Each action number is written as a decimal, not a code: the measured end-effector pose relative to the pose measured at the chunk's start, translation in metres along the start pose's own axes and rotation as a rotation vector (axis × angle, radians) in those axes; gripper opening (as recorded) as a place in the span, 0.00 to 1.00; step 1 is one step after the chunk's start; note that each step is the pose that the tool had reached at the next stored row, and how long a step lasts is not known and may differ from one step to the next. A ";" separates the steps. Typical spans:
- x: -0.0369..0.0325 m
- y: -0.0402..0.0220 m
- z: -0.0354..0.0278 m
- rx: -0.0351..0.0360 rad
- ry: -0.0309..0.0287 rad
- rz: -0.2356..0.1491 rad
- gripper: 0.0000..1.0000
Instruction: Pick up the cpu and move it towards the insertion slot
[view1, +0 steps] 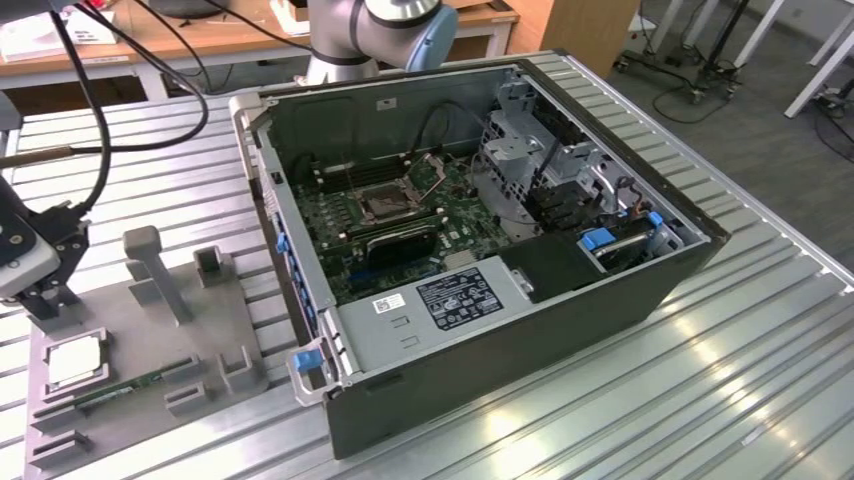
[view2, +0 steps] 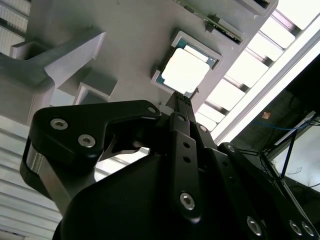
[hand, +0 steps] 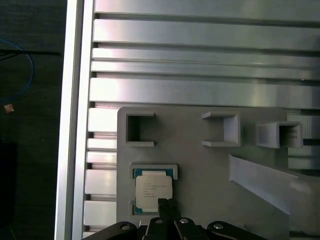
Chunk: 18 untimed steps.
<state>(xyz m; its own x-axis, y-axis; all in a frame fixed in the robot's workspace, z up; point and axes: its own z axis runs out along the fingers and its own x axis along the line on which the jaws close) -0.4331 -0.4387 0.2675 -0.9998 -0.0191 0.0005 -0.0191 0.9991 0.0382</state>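
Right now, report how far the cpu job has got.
Done: nothing that shows. The cpu lies in its pocket on the grey fixture, not lifted. In hand: the tool is poised at the cpu's edge in both wrist views; whether it touches is unclear. Left: the lift and the carry. The slot inside the case holds no cpu.

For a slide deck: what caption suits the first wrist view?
Gripper near the cpu, which lies in a recess of the grey holder plate.
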 end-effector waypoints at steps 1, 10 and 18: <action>0.0000 0.0000 0.0006 0.0000 0.0000 0.000 0.11; 0.0000 -0.0002 0.0037 0.0000 0.0000 0.000 0.11; 0.0000 -0.0002 0.0057 0.0000 0.0000 0.000 0.11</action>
<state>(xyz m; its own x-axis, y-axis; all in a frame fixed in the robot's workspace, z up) -0.4331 -0.4387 0.2618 -0.9998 -0.0191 0.0005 -0.0191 0.9991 0.0382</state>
